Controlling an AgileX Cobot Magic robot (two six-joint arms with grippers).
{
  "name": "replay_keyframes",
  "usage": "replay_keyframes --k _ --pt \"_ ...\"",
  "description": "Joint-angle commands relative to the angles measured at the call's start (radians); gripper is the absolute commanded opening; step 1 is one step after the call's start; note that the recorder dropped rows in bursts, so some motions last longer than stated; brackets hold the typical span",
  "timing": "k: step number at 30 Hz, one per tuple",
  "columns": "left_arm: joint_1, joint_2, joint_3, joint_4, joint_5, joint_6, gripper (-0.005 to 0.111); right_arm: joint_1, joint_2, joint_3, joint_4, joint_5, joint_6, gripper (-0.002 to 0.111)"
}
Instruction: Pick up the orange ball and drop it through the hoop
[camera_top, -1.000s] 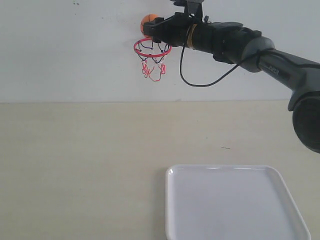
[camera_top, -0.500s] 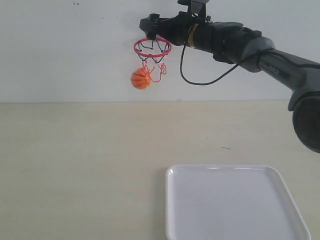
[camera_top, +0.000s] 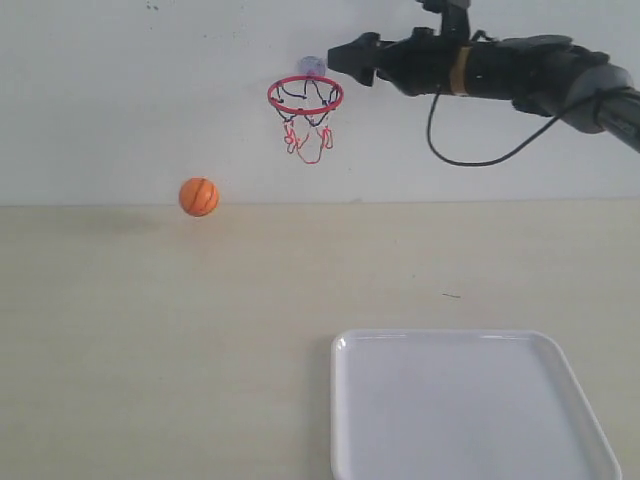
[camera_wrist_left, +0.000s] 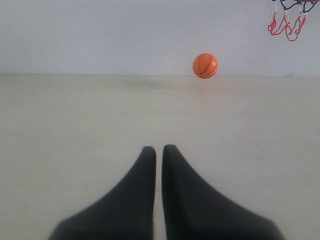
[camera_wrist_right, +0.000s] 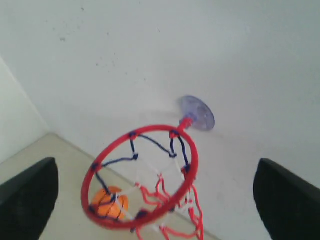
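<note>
The orange ball (camera_top: 199, 197) is low at the far edge of the table by the wall, left of and well below the hoop (camera_top: 305, 95); whether it touches the table I cannot tell. The hoop's red ring and net hang from a bluish suction cup (camera_wrist_right: 197, 112) on the wall. My right gripper (camera_top: 347, 57) is open and empty, just right of the ring and a little above it. Its wrist view shows the ball (camera_wrist_right: 111, 202) through the ring (camera_wrist_right: 142, 172). My left gripper (camera_wrist_left: 159, 149) is shut and empty, low over the table, with the ball (camera_wrist_left: 205, 65) far ahead.
A white tray (camera_top: 450, 400) lies at the front right of the beige table. The white wall stands behind the table. The net's lower end (camera_wrist_left: 287, 22) shows in the left wrist view. A black cable (camera_top: 470, 155) hangs under the right arm.
The ball left my right gripper above the ring, dropped beside the net, and is now far down to the left. The right gripper opened and drew back to the right.
</note>
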Motion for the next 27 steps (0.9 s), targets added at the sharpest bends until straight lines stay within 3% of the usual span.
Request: replay_keyframes --k 1,3,8,16,18,19,20,21,27 --pt "0.003 -0.003 -0.002 -0.009 -0.008 0.004 0.004 -0.129 -0.006 -0.007 -0.041 -0.362 0.096 0.098" --pt "0.003 -0.003 -0.002 -0.009 -0.008 0.004 0.004 -0.168 -0.006 -0.007 -0.035 -0.454 0.095 0.098" --pt "0.003 -0.003 -0.002 -0.009 -0.008 0.004 0.004 -0.219 -0.006 -0.007 -0.039 -0.454 0.129 0.098" --pt "0.003 -0.003 -0.002 -0.009 -0.008 0.004 0.004 -0.214 -0.006 -0.007 0.004 -0.454 0.135 0.098" --pt "0.003 -0.003 -0.002 -0.009 -0.008 0.004 0.004 -0.203 -0.006 -0.007 0.004 -0.454 0.135 0.075" --pt "0.003 -0.003 -0.002 -0.009 -0.008 0.004 0.004 -0.201 -0.006 -0.007 0.005 -0.454 0.135 0.04" --pt "0.003 -0.003 -0.002 -0.009 -0.008 0.004 0.004 -0.201 -0.006 -0.007 0.005 -0.454 0.135 0.017" --pt "0.003 -0.003 -0.002 -0.009 -0.008 0.004 0.004 -0.201 -0.006 -0.007 0.008 -0.454 0.134 0.003" --pt "0.003 -0.003 -0.002 -0.009 -0.008 0.004 0.004 -0.212 -0.188 0.144 -0.067 -0.454 0.134 0.0"
